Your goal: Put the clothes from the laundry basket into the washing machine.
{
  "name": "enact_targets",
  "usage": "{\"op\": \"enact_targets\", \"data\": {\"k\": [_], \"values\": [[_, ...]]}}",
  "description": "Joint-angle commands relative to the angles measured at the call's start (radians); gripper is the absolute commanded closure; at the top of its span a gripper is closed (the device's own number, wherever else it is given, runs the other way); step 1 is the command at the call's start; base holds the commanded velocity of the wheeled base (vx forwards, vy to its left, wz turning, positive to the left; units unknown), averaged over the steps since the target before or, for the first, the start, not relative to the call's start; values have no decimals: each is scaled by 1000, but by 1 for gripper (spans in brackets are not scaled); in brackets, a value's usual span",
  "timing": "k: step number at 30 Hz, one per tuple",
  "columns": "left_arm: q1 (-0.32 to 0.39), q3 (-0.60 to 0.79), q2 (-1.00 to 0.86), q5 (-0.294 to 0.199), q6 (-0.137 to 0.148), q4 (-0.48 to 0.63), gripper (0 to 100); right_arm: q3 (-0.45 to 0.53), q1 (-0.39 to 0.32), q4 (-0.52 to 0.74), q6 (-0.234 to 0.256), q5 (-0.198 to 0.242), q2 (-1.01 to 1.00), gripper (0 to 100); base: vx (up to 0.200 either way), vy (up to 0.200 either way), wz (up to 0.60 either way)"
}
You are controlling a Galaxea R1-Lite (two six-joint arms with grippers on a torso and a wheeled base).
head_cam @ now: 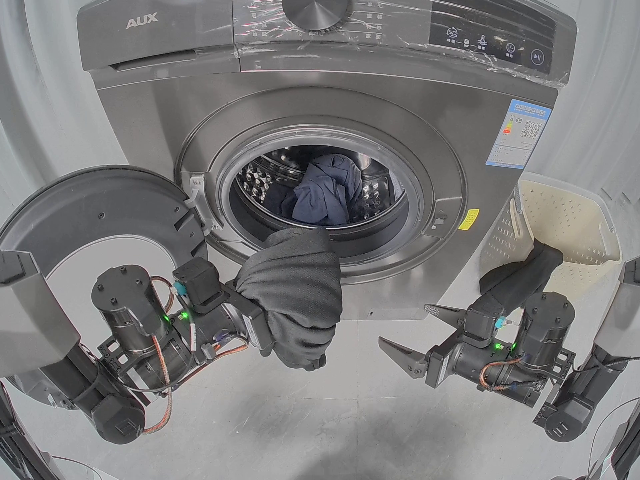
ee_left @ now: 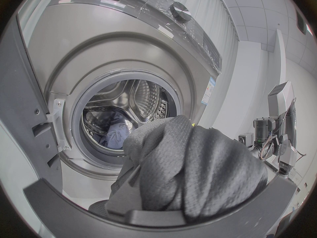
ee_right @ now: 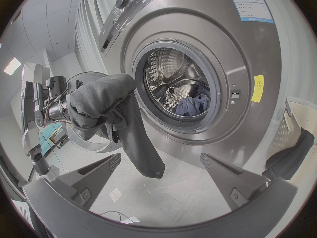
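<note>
Pale floor, washing machine open: 1 blue garment inside; left gripper clamps grey garment; right gripper gapes empty; 1 dark garment waits in laundry basket.

Pale curtain hanging behind, smooth grey floor, tiled ceiling with one lit panel, scrap of paper on the floor, thin cable beside it.
</note>
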Motion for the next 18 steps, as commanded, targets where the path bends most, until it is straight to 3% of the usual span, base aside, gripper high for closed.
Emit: {"op": "enact_targets", "data": {"k": [1, 13, 18], "values": [[-4, -3, 14, 0, 1, 0, 100, 0, 1, -1, 1, 1, 0, 0, 200, 0, 0], [-17, -12, 41, 1, 11, -2, 100, 0, 15, -1, 1, -1, -5, 0, 200, 0, 0], [-61, -29, 89, 9, 17, 0, 100, 0, 19, -1, -1, -2, -11, 0, 0, 0, 0]]}}
